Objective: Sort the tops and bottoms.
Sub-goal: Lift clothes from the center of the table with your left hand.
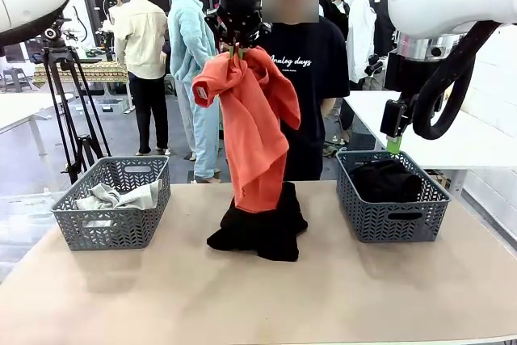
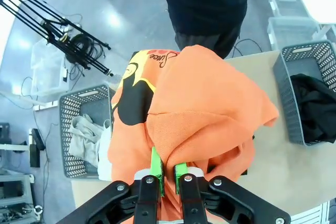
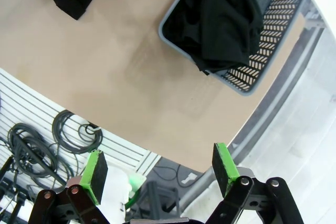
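Note:
My left gripper [image 1: 236,48] is high over the table's middle, shut on the bright orange-red top [image 1: 254,131], which hangs down to the table. In the left wrist view its green pads [image 2: 155,163] pinch a fold of that top [image 2: 210,108]. Under the hanging cloth a black bottom [image 1: 258,230] lies heaped on the table. The light grey top [image 1: 113,197] lies in the left basket [image 1: 113,228]. Another black bottom [image 1: 386,179] fills the right basket [image 1: 392,220]. My right gripper [image 1: 393,145] hovers open high up on the near side of that basket [image 3: 273,30], nothing between its fingers [image 3: 96,169].
A person in a black T-shirt with white script [image 1: 311,70] stands at the far edge behind the hanging top. A camera tripod [image 1: 69,111] stands beyond the left basket. Bare tabletop [image 1: 258,296] stretches along the near side.

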